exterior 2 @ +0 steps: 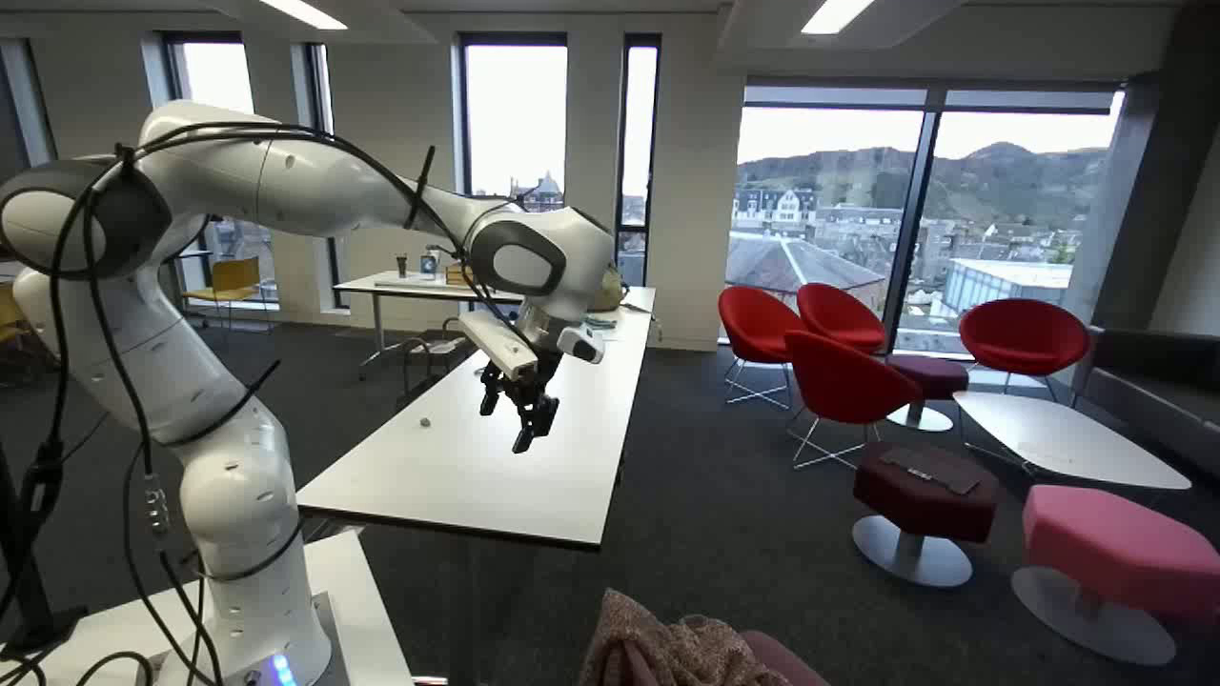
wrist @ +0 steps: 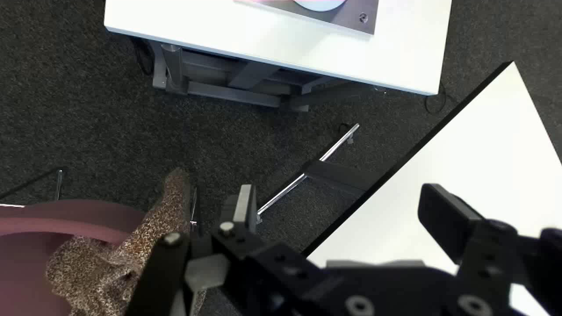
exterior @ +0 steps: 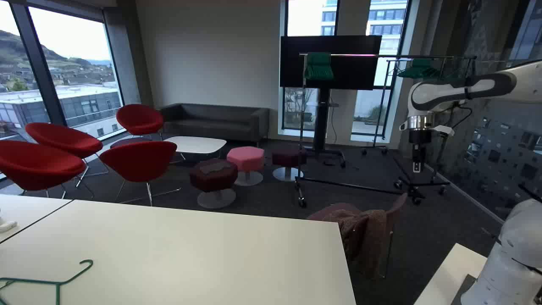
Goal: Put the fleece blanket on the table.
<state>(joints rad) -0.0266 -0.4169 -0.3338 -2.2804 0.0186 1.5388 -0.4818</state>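
Note:
The fleece blanket (exterior: pixel 366 237) is a crumpled brownish cloth draped over a chair beside the table's end. It shows at the bottom edge of an exterior view (exterior 2: pixel 667 653) and at the lower left of the wrist view (wrist: pixel 109 267), partly behind a finger. The table (exterior: pixel 203 250) has a pale cream-white top; it also shows in an exterior view (exterior 2: pixel 496 486) and at the right of the wrist view (wrist: pixel 478 153). My gripper (exterior: pixel 417 167) is open and empty, high above the floor and apart from the blanket. Its fingers are spread in the wrist view (wrist: pixel 342 210).
The mauve chair (wrist: pixel 26 263) holds the blanket. A small white stand (exterior: pixel 449 271) carries the robot base. A clothes rack (exterior: pixel 347 184) with green hangers stands behind the chair. A green hanger (exterior: pixel 59 281) lies on the table. Stools (exterior: pixel 214 176) and red chairs (exterior: pixel 139 163) stand beyond.

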